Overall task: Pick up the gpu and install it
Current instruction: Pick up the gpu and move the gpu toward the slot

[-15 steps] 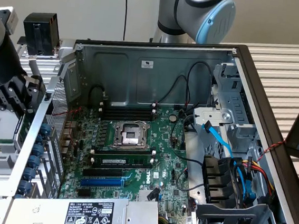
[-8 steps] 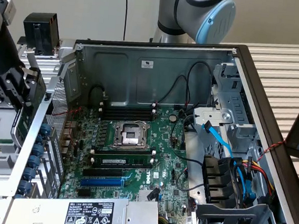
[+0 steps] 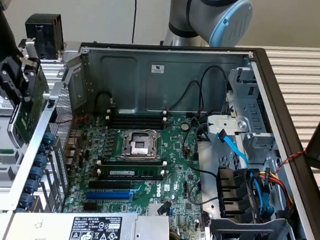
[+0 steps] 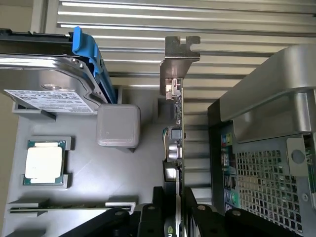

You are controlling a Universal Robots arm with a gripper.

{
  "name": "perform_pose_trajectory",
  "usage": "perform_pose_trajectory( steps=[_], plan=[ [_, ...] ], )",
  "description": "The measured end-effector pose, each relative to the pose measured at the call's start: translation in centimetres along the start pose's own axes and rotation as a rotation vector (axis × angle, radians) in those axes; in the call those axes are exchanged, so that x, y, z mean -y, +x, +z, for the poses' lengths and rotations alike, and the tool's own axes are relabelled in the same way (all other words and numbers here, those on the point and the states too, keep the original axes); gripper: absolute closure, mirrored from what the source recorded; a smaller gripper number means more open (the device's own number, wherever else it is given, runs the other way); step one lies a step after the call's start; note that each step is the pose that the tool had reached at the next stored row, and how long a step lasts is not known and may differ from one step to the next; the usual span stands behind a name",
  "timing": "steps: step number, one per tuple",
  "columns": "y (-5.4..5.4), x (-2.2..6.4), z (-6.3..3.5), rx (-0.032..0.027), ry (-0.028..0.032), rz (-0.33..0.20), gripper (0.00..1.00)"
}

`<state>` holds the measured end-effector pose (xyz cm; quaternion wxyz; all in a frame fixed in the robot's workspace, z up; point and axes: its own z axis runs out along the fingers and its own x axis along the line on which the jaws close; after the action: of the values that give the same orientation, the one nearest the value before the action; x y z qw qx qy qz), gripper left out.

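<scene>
Item 1: black two-fingered claw (image 3: 18,78) (image 4: 175,200). I see it clamped on the gpu, one finger on each face of the card.

Item 2: gpu (image 3: 31,105) (image 4: 178,123), a small green circuit card with a silver metal end bracket (image 4: 178,64). It is gripped edge-on at the exterior view's left, outside the case and just beside its perforated wall. The bracket is at the end away from the claw.

Item 3: open grey steel computer case (image 3: 153,68) (image 4: 266,123), lying on a pale slatted desk (image 3: 306,72) (image 4: 197,19).

Item 4: large green motherboard (image 3: 162,154) on the case floor, its silver square CPU socket (image 3: 140,145) near the middle.

Item 5: flat grey parts tray (image 4: 94,173) beside the case. I count on it:
- a silver hard drive (image 4: 49,74) with a blue rail
- a square silver processor chip (image 4: 44,163)
- a thin long memory stick (image 4: 69,205)
- a rounded grey block (image 4: 117,126)
</scene>
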<state>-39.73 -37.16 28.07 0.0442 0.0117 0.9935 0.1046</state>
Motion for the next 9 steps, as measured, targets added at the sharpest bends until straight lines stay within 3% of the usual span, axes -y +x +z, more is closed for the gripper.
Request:
perform_pose_trajectory(
  steps=[9],
  plan=[
    [-0.4, -0.86, -4.01, -0.0007, 0.0, 0.0, 0.73]
  ],
)
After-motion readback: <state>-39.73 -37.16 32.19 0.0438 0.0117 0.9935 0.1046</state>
